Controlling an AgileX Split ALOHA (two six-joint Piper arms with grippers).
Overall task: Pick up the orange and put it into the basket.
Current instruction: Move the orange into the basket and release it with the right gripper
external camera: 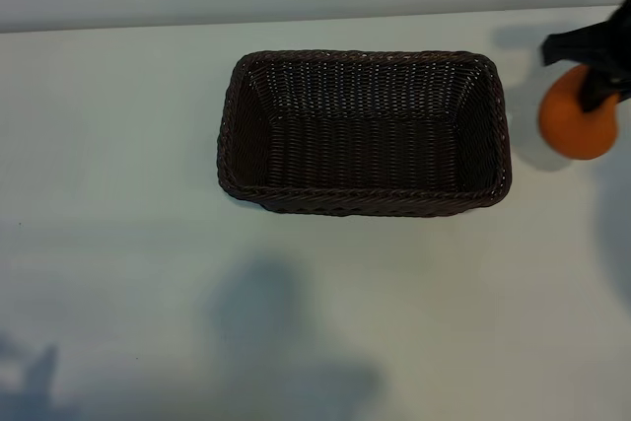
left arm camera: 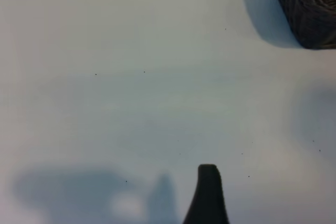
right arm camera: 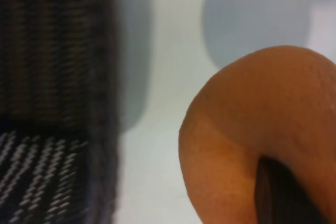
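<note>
Up close, the orange (right arm camera: 247, 135) sits pinched tight in the right gripper (external camera: 596, 81), lifted off the table (external camera: 118, 145) just right of the basket (external camera: 363, 204). Left gripper (left arm camera: 208, 195) hangs parked, jaws wide, holding nothing.

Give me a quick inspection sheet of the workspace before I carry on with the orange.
Surface: white table, bare apart from the job's things, with soft shadows on it.
Job's things: orange to the right of the basket, outside it; the basket is empty.
Clutter: nothing seen.
Grippers: right gripper shut on the orange at the right edge of the exterior view; left gripper open over bare table, one fingertip showing in its wrist view.
Cables: nothing seen.
Surroundings: pale wall behind the table's far edge.
</note>
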